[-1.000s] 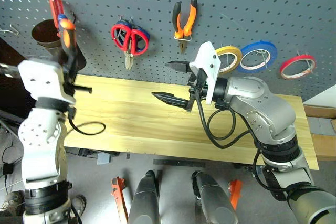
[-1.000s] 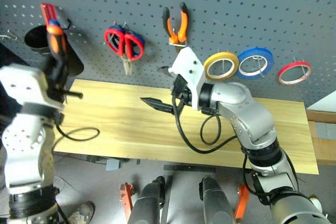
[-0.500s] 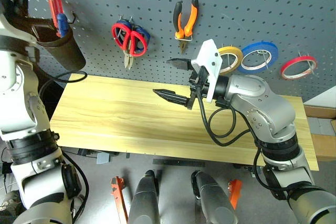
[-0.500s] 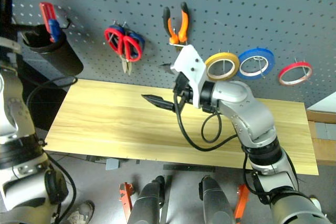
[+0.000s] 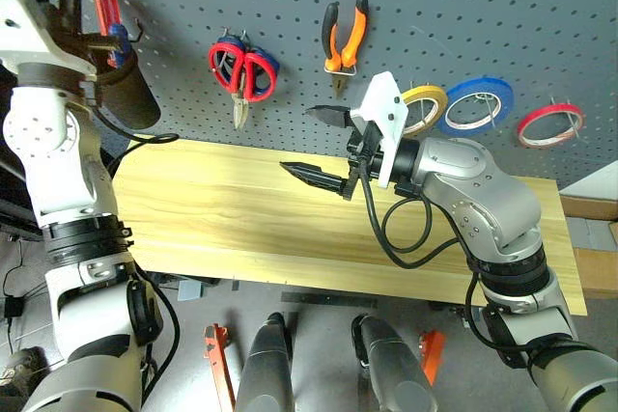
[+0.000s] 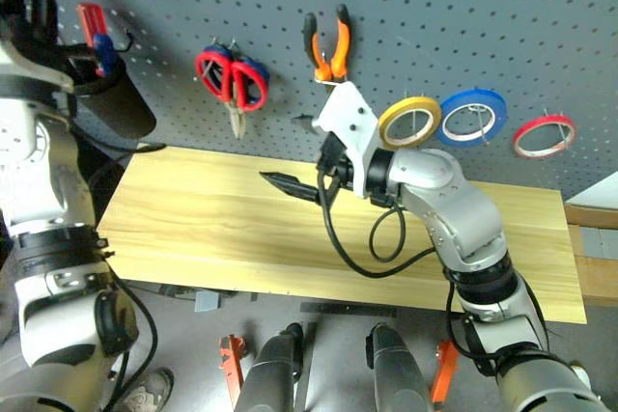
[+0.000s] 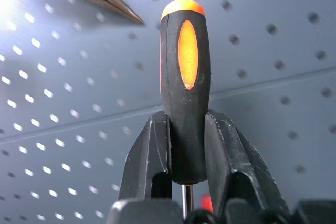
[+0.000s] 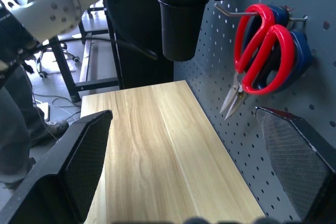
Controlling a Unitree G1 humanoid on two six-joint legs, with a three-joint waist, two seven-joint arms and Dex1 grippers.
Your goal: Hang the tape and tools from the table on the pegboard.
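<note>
My left gripper (image 7: 188, 124) is shut on the screwdriver (image 7: 186, 77), gripping the lower part of its orange-and-black handle. It is raised at the far left in front of the pegboard (image 5: 483, 7), above the black cup (image 5: 126, 94). My right gripper (image 5: 307, 142) hangs open over the middle of the table (image 5: 212, 209), pointing left, with nothing between its fingers. The red-handled scissors (image 5: 241, 69), the pliers (image 5: 353, 26) and the yellow tape (image 6: 386, 130) hang on pegboard hooks. The right wrist partly hides the tape.
The cup holds a red and a blue screwdriver (image 5: 106, 16). Blue-handled scissors (image 8: 302, 56) hang behind the red ones. A blue tape ring (image 5: 488, 82) and a red tape ring (image 5: 521, 127) hang to the right of the yellow one.
My left arm has lifted the screwdriver from in front of the cup to above it, near the top left. The right arm has not moved.
</note>
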